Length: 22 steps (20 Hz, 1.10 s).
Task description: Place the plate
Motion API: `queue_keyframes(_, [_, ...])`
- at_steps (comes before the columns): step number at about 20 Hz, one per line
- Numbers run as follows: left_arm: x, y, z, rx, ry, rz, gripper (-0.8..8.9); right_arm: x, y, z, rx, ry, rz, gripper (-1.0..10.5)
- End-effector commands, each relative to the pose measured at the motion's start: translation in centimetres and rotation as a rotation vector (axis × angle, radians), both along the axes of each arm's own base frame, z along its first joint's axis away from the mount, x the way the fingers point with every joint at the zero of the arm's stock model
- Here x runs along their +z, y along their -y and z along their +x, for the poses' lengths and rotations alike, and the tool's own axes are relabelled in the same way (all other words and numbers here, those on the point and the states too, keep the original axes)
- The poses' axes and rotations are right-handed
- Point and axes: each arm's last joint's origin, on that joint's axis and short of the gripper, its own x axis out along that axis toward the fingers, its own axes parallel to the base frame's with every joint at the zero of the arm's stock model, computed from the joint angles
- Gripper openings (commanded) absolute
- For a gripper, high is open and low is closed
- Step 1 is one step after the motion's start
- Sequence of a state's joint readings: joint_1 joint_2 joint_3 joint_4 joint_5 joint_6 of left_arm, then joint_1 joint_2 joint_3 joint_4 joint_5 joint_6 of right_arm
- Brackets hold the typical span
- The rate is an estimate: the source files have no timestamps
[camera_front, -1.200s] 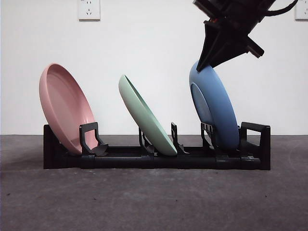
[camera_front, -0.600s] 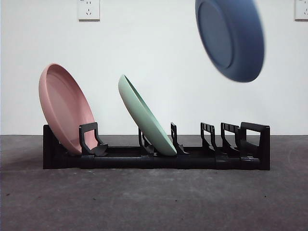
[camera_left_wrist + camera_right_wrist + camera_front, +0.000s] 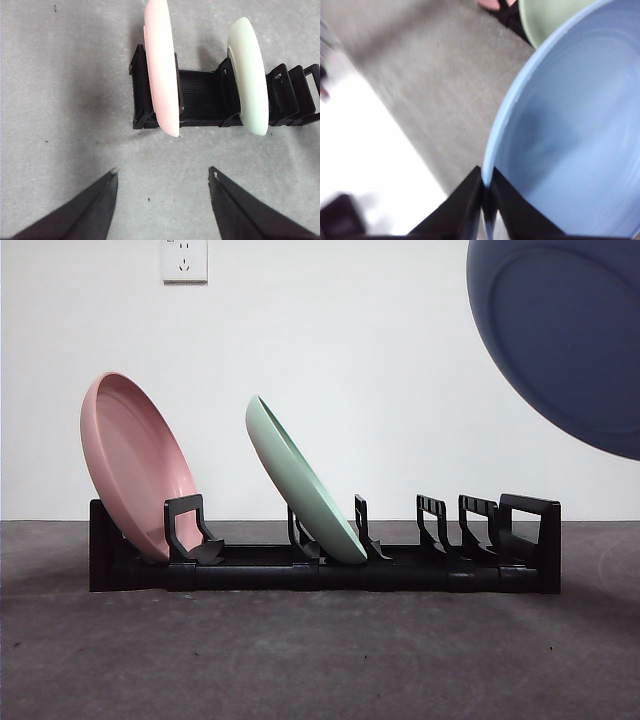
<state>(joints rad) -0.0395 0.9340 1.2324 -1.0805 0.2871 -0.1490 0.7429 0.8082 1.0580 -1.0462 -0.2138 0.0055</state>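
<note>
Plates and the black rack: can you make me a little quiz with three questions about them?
1. True or false: the blue plate stands in the rack.
2. Which plate leans at the rack's end: A pink, B green?
3. Fill in: the right gripper pinches the blue plate's ____.

Key: 1 false, it hangs in the air above the rack. 2 A. 3 rim. The left gripper is open and holds nothing.

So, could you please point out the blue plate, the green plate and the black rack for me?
blue plate (image 3: 575, 335), front view, on its underside.
green plate (image 3: 300, 485), front view, on its outer face.
black rack (image 3: 525, 575), front view, on its end frame near the empty slots.
</note>
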Motion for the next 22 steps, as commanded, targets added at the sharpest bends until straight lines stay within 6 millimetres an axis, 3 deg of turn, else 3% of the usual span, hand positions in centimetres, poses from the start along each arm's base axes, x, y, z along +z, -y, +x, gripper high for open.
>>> queue_keyframes(1, [0.7,0.0,0.1,-0.008,0.032,0.005,2.89,-0.2,-1.2,-0.8,0.050,0.068,-0.069,0.1])
queue_keyframes(5, [0.7,0.0,0.2,-0.008,0.037,0.004,2.90,-1.8,-4.8,-1.4,0.136,0.055,-0.198,0.1])
queue_keyframes(8, [0.7,0.0,0.2,-0.008,0.038,0.004,2.90,-3.9,-8.7,-1.9,0.223,0.025,-0.320,0.1])
queue_keyframes(14, [0.7,0.0,0.2,-0.008,0.038,0.005,2.90,-8.3,-15.1,-1.9,0.319,0.005,-0.395,0.1])
queue_keyframes(18, [0.7,0.0,0.2,-0.008,0.038,0.005,2.90,-11.3,-17.7,-1.1,0.364,0.021,-0.455,0.1])
queue_keyframes(22, [0.7,0.0,0.2,-0.008,0.038,0.005,2.90,-12.9,-19.3,-0.2,0.359,0.130,-0.495,0.1])
